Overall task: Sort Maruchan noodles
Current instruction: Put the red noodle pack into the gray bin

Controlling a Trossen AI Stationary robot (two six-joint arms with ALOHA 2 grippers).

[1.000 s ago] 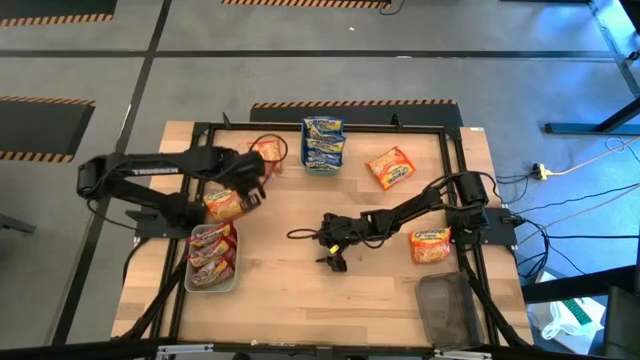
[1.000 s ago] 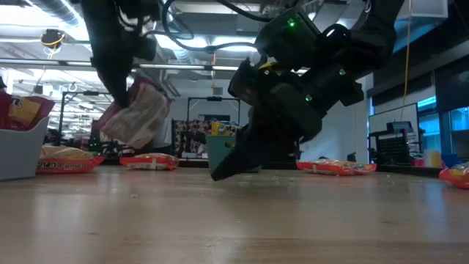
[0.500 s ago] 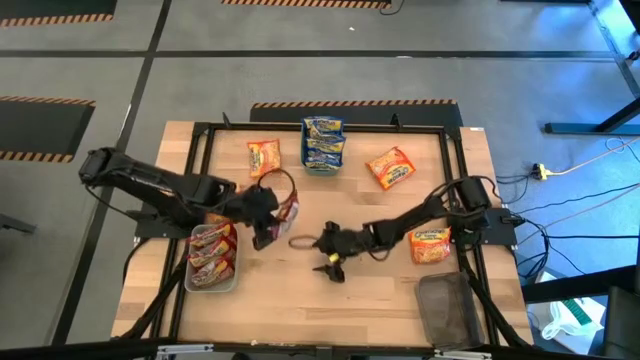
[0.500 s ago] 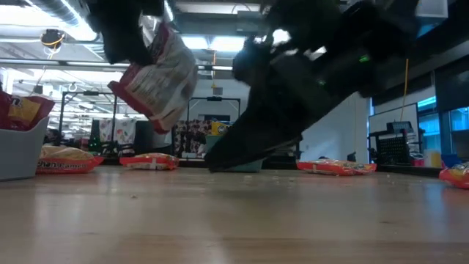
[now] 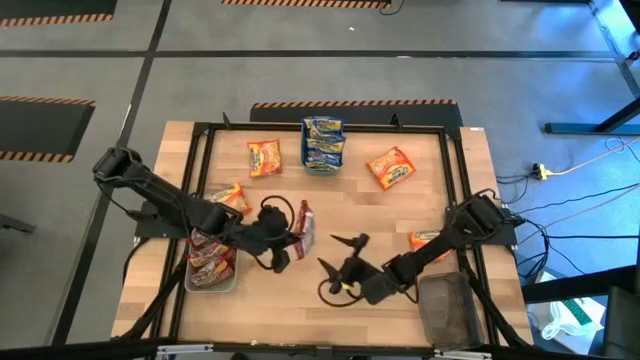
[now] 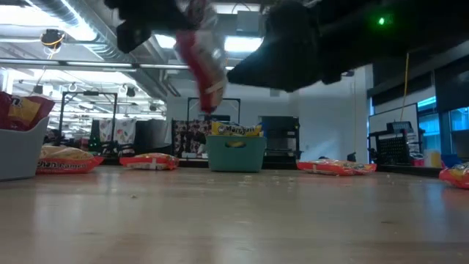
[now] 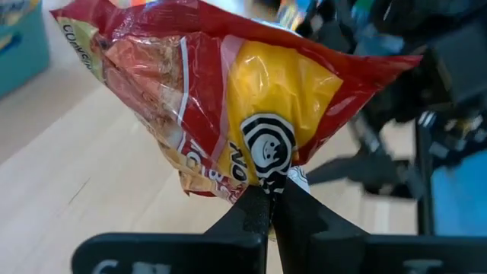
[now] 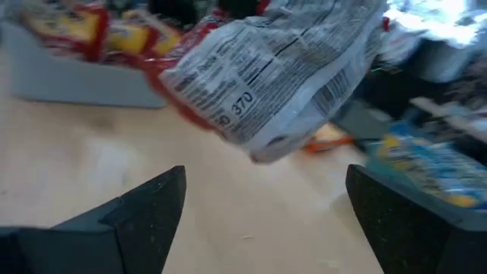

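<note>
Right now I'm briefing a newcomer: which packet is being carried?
Start at the wooden table and find the left gripper near its middle. Pinched in it hangs a red packet, facing the open right gripper. Unlike every other packet, it is off the table, hanging in the air.

The grey back of the red noodle packet bears the printed number "370" beside a block of small print too fine to read. In the low view, a blue-and-yellow packet standing in the teal bin reads "Maruchan".
</note>
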